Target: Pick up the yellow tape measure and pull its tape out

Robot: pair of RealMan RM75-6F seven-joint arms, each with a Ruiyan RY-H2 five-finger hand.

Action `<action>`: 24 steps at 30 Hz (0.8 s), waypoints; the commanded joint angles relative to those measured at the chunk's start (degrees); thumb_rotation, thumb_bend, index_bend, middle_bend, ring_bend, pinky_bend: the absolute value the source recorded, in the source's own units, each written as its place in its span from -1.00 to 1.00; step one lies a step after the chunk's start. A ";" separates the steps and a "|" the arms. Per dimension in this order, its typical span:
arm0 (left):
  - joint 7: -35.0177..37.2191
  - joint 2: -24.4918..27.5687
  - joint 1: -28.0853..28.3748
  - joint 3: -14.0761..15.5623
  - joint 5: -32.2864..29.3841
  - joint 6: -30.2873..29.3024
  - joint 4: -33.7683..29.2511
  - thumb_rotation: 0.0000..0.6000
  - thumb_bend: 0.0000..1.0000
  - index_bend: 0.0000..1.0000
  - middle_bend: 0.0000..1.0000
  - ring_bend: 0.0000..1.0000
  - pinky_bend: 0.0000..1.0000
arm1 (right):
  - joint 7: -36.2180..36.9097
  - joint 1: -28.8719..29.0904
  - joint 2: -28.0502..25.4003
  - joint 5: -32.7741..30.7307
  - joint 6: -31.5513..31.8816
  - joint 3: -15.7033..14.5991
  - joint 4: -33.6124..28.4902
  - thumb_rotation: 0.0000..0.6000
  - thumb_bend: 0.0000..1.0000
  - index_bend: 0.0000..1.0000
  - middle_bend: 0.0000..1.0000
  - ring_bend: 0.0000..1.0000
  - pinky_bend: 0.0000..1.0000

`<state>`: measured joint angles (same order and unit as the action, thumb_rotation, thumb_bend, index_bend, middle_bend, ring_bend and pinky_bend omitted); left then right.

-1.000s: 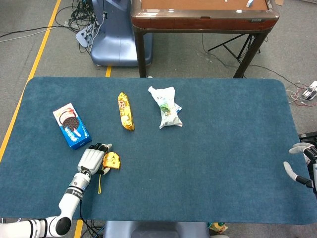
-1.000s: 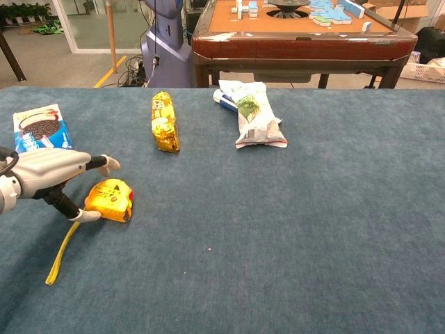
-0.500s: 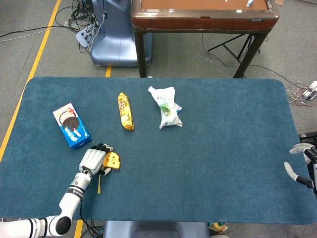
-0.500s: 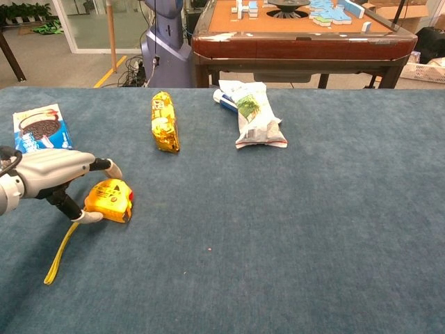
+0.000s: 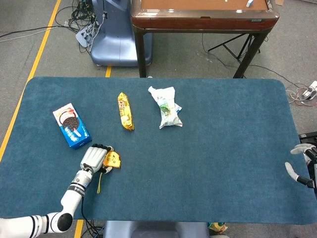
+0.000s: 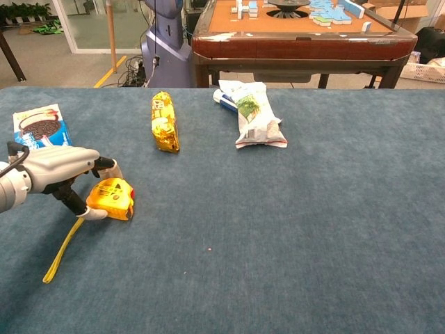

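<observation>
At the far left of the blue table (image 5: 208,163), near its left edge, lies the cookie box (image 5: 72,126), and just below it the left hand (image 5: 92,158) rests low on the cloth beside the yellow tape measure (image 5: 112,160). In the chest view the thumb touches the lower left corner of the tape measure (image 6: 111,198) and the other fingers (image 6: 106,164) reach over its top, but the pictures do not show clearly if the left hand (image 6: 59,170) really clamps it or only touches it, so I cannot tell. The tape measure sits on the table in the front left part, and its yellow strap (image 6: 61,250) lies on the cloth toward the front edge. There is fair room between this spot and the left and front edges. To the right and further back lies the gold snack packet (image 5: 126,111), and next the white and green bag (image 5: 167,107); both are well apart from the tape measure. The whole middle and right part of the table is open cloth. At the right edge the right hand (image 5: 302,163) hangs just outside the table, with fingers apart and holding nothing.
</observation>
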<state>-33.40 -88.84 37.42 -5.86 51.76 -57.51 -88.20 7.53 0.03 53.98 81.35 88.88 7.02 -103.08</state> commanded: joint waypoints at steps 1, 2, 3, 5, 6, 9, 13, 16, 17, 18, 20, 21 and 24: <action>3.92 0.28 -0.46 -0.64 0.75 0.85 0.50 1.00 -0.52 -0.16 -0.15 -0.40 -0.55 | -0.23 0.15 -0.07 0.25 -0.06 0.05 -0.19 1.00 -0.27 -0.09 -0.27 -0.56 -0.43; 5.31 0.51 -0.62 -0.87 0.95 1.21 0.49 1.00 -0.52 -0.15 -0.14 -0.39 -0.54 | -0.38 0.26 -0.10 0.39 -0.09 0.09 -0.32 1.00 -0.27 -0.09 -0.27 -0.56 -0.43; 6.66 0.81 -0.76 -1.08 1.21 1.62 0.48 1.00 -0.52 -0.13 -0.12 -0.38 -0.53 | -0.58 0.39 -0.11 0.55 -0.13 0.14 -0.49 1.00 -0.27 -0.09 -0.27 -0.56 -0.43; 9.97 1.85 -1.11 -1.62 1.60 2.78 -0.05 1.00 -0.52 -0.12 -0.11 -0.37 -0.52 | -1.31 0.86 -0.07 1.06 -0.38 0.26 -0.98 1.00 -0.27 -0.09 -0.27 -0.56 -0.43; 11.52 2.40 -1.29 -1.95 1.77 3.23 -0.45 1.00 -0.52 -0.12 -0.11 -0.37 -0.52 | -1.67 1.17 -0.09 1.33 -0.66 0.31 -1.28 1.00 -0.27 -0.09 -0.27 -0.56 -0.43; 16.81 4.43 -1.95 -3.22 2.90 4.22 -2.17 1.00 -0.52 -0.11 -0.10 -0.36 -0.50 | -3.01 2.63 0.06 2.48 -1.70 0.72 -2.62 1.00 -0.27 -0.09 -0.27 -0.56 -0.43; 23.97 7.17 -2.99 -5.53 5.23 3.95 -5.33 1.00 -0.52 -0.11 -0.08 -0.35 -0.45 | -4.74 6.02 1.03 4.43 -4.46 1.75 -5.37 1.00 -0.27 -0.13 -0.29 -0.57 -0.43; 27.48 9.25 -3.28 -7.15 5.99 3.81 -8.30 1.00 -0.51 -0.11 -0.07 -0.35 -0.43 | -6.54 9.33 2.09 4.85 -7.68 2.91 -8.03 1.00 -0.27 -0.21 -0.34 -0.60 -0.43; 28.28 9.83 -3.31 -7.63 6.07 3.74 -9.26 1.00 -0.52 -0.11 -0.07 -0.35 -0.43 | -7.29 10.42 2.50 4.82 -8.77 3.29 -8.84 1.00 -0.27 -0.24 -0.36 -0.61 -0.43; 29.13 10.57 -3.33 -8.25 6.06 3.57 -10.56 1.00 -0.52 -0.11 -0.07 -0.35 -0.42 | -8.40 11.88 3.17 4.52 -10.20 3.87 -9.94 1.00 -0.27 -0.29 -0.38 -0.63 -0.43; 29.88 11.55 -3.30 -9.14 6.01 3.04 -12.51 1.00 -0.52 -0.11 -0.07 -0.35 -0.41 | -10.03 14.24 4.45 3.64 -12.45 4.91 -11.33 1.00 -0.27 -0.35 -0.42 -0.66 -0.44; 29.93 11.99 -3.23 -9.55 5.97 2.66 -13.44 1.00 -0.52 -0.11 -0.07 -0.35 -0.40 | -10.87 15.47 5.13 3.07 -13.67 5.42 -11.93 1.00 -0.27 -0.38 -0.44 -0.68 -0.46; 28.54 13.65 -2.65 -10.59 5.26 1.52 -16.75 1.00 -0.52 -0.11 -0.07 -0.34 -0.38 | -14.04 19.68 7.74 0.79 -17.77 6.97 -13.50 1.00 -0.28 -0.48 -0.51 -0.72 -0.53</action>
<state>-4.33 -76.45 34.48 -15.47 57.36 -55.14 -103.18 -4.29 17.21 59.80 83.76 73.60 12.60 -115.05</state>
